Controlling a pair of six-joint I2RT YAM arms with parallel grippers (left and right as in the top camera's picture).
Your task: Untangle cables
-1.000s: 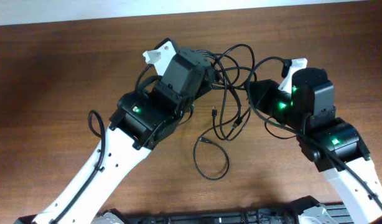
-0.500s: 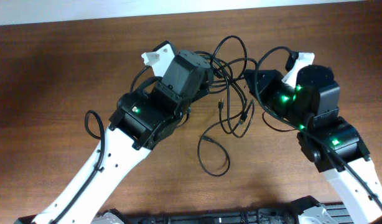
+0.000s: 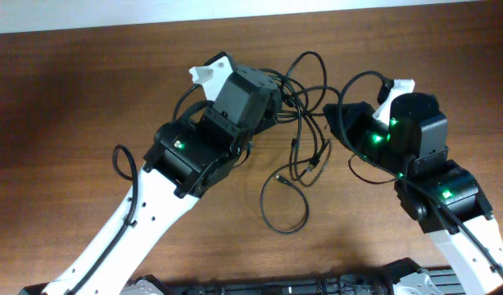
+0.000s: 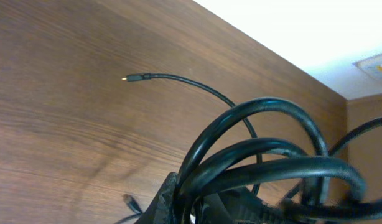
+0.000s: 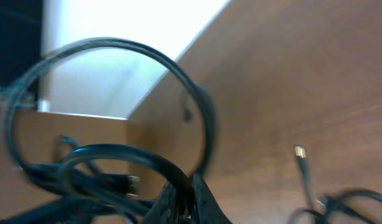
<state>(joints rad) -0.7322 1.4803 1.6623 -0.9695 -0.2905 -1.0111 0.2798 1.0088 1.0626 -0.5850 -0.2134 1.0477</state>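
The cables [image 3: 305, 139] hang tangled between both hands near the middle of the bench's [image 3: 71, 106] far edge, with one loop trailing onto the wood. The left hand [image 4: 175, 200] and right hand [image 5: 187, 194] are each pressed together, pinching cable strands.

Seen from above, the brown wooden table [image 3: 63, 106] is bare from 8 to 11 o'clock, and a gripper could pass there freely. At 3 o'clock, beyond the right arm, there is bare wood too. The middle is blocked. A knot of thin black cables [image 3: 305, 98] hangs between the two arms at 12 to 1 o'clock, and one loose loop [image 3: 283, 209] lies near the centre, toward 6 o'clock. The white and black left arm [image 3: 145, 213] crosses from 7 o'clock to the centre. The white and black right arm [image 3: 448, 197] closes 4 to 5 o'clock. Between the loop and this arm a strip of wood is open.
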